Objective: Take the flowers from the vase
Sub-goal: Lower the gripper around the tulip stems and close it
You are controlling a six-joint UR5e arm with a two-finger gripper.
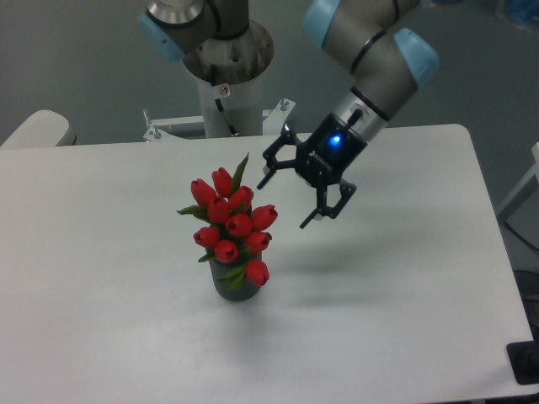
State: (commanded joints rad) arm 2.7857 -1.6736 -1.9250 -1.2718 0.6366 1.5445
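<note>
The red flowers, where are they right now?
The flowers stand in the vase near the middle of the table, with the open end effector just to their right.

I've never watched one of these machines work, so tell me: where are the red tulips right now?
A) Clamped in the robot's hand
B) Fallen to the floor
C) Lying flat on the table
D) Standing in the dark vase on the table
D: the flowers stand upright in the vase on the table, while the hand hangs open to one side of them, touching nothing.
</note>
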